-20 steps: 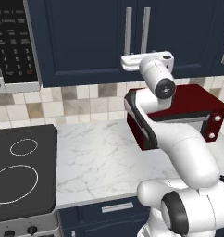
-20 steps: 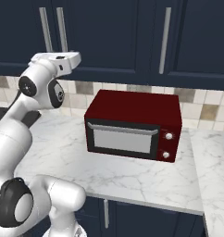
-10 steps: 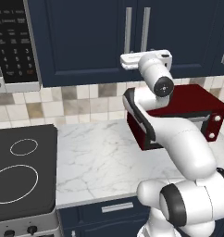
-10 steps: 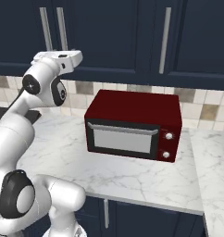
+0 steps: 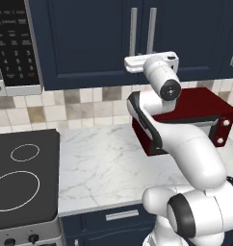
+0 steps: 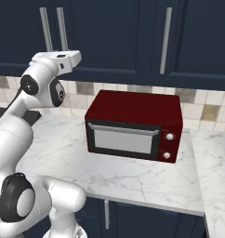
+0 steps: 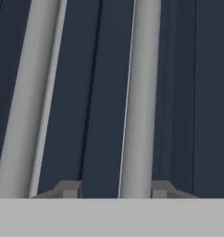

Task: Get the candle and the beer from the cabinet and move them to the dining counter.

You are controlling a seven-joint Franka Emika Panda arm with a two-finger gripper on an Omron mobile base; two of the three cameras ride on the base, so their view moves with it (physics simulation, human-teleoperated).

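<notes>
The navy cabinet (image 5: pixel 89 38) hangs above the worktop with both doors shut, so the candle and the beer are hidden. The dining counter is out of view. My white hand (image 5: pixel 149 61) is raised to the bottom ends of the two silver handles (image 6: pixel 63 35) where the doors meet. In the hand view my gripper (image 7: pixel 116 190) straddles the right-hand bar (image 7: pixel 139 92). The right fingertip (image 7: pixel 161 189) lies against the bar. The left fingertip (image 7: pixel 70 189) is still apart from it, so the jaws stand open around the handle. The other bar (image 7: pixel 26 102) runs to the left.
A red toaster oven stands on the marble worktop (image 5: pixel 99 163) just right of the arm. A black cooktop (image 5: pixel 22 178) lies at the left, with a black control panel (image 5: pixel 12 43) above it. Beige tiles (image 5: pixel 65 103) back the worktop.
The jaws have narrowed around the right-hand handle. The hand has edged a little closer to the cabinet doors. The doors have not moved.
</notes>
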